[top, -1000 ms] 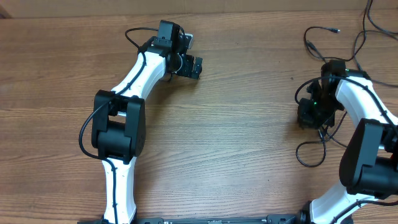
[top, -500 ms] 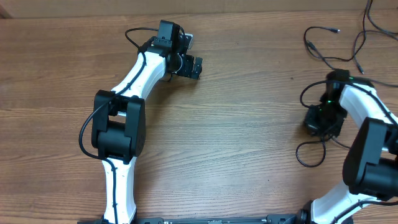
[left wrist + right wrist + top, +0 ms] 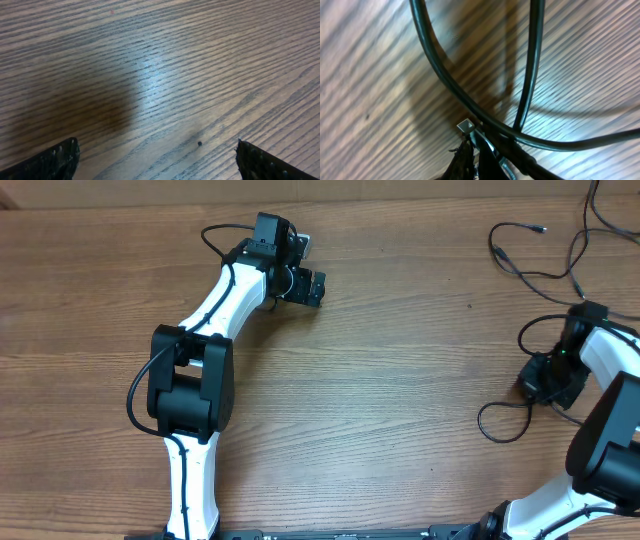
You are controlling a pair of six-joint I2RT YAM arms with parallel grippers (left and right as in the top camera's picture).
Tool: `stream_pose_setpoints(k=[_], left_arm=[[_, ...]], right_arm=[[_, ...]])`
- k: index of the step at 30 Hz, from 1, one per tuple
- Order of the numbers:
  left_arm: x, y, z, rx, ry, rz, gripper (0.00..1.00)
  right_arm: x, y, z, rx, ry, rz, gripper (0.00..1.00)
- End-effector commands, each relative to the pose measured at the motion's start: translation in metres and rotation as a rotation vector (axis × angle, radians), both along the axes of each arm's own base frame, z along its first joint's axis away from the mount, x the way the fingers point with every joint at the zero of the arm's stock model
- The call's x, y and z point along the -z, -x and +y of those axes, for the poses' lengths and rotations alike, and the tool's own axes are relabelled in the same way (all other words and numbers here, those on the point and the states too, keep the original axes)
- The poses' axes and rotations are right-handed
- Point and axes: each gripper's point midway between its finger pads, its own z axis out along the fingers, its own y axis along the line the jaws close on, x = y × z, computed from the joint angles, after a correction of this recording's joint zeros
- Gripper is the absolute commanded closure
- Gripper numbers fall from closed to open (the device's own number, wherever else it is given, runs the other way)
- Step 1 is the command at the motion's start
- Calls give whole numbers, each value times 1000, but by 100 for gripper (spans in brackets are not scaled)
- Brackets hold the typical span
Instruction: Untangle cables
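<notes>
Cables (image 3: 534, 60) black and looping at the right edge of the tabletop (image 3: 150, 60), right pincer (image 3: 467, 150) clamped on one strand beside a silvery plug tip (image 3: 465, 126), left pincer (image 3: 157, 155) spread wide over wood grain, well apart from them

The wooden table (image 3: 400, 380) shows brown grain running side to side. Thin black cables (image 3: 492, 242) lie on it at about two o'clock, one ending in a small plug (image 3: 541, 228). Another loop (image 3: 479, 423) rests near four o'clock.
</notes>
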Motion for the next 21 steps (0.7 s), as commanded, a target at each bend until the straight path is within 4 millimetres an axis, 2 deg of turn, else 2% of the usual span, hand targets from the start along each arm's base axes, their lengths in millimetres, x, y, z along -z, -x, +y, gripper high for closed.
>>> stream_pose_setpoints(k=[1, 14, 21], left_arm=[[-12, -6, -5, -11, 10, -28, 0], [-12, -6, -5, -11, 10, -28, 0], [-12, -6, -5, -11, 10, -28, 0]], right_arm=[[4, 8, -26, 79, 49, -10, 96], [-1, 10, -116, 226, 223, -146, 96], [-8, 29, -162, 322, 345, -154, 96]])
